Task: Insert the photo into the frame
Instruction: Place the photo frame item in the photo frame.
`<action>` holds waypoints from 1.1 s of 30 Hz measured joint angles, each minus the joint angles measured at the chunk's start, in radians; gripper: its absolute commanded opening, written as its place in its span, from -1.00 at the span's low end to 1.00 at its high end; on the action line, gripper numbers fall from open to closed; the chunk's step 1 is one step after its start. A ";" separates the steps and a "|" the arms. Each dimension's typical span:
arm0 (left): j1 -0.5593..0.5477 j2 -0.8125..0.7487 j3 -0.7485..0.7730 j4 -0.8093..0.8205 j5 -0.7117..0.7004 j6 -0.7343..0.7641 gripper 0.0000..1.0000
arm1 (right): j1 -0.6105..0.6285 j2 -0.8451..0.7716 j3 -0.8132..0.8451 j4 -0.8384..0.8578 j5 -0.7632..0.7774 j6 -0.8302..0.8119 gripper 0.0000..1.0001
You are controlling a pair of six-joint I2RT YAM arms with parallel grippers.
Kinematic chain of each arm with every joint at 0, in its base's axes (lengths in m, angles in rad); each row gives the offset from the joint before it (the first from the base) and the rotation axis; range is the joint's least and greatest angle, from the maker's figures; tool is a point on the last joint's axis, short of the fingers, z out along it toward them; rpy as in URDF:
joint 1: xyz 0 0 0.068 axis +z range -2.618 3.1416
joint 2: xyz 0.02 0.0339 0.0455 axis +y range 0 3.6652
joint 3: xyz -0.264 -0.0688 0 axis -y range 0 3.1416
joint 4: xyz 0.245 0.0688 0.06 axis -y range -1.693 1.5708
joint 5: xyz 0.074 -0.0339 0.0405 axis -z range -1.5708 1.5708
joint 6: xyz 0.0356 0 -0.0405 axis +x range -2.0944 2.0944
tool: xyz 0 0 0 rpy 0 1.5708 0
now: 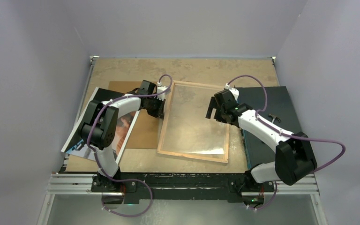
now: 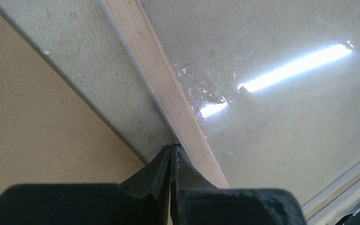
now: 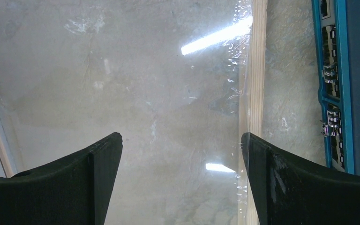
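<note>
Top external view: I saw the frame (image 1: 192, 156) lying wood side up on the table (image 1: 122, 65), a clear sheet (image 1: 194, 117) inside it. The photo (image 1: 125, 125) lay at the table's left edge, apart from the frame. My left gripper (image 2: 172, 149) was closed and empty, its tips at the frame's left rail. My right gripper (image 3: 182, 140) hung wide open above the sheet.

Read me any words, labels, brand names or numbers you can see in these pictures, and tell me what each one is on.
No text can be read.
The photo shows only colour patches, partly hidden under the left arm; any print is too small to tell.
The frame, clear sheet and dark mat show no lettering.
</note>
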 measured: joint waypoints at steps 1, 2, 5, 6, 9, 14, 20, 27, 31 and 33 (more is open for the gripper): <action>0.000 0.000 0.000 0.000 0.000 0.000 -1.00 | 0.000 0.000 0.000 -0.002 0.002 0.000 0.98; 0.000 0.000 0.000 0.000 0.001 0.000 -1.00 | 0.000 0.000 0.000 -0.004 0.004 0.000 0.98; 0.000 0.000 0.000 0.000 0.002 0.000 -1.00 | 0.000 0.000 0.000 -0.007 0.016 0.000 0.98; 0.000 0.000 0.000 0.000 0.002 0.000 -1.00 | 0.000 0.000 0.000 -0.008 0.020 0.000 0.98; 0.000 0.000 0.000 0.000 0.003 0.000 -1.00 | 0.000 0.000 0.000 -0.014 0.028 0.000 0.98; 0.000 0.000 0.000 0.000 0.003 0.000 -1.00 | 0.000 -0.002 0.000 -0.016 0.046 0.000 0.98; 0.001 0.000 0.000 0.000 0.007 0.000 -1.00 | 0.000 -0.026 -0.005 -0.013 0.045 0.001 0.97; 0.001 0.000 0.000 0.000 0.008 0.000 -1.00 | -0.001 -0.033 -0.072 0.020 0.024 0.020 0.91; 0.003 0.000 0.000 0.000 0.008 0.000 -1.00 | -0.001 -0.017 -0.111 0.034 0.006 0.034 0.84; 0.005 0.000 0.000 0.000 0.011 0.000 -1.00 | -0.001 0.002 -0.113 0.042 -0.005 0.040 0.82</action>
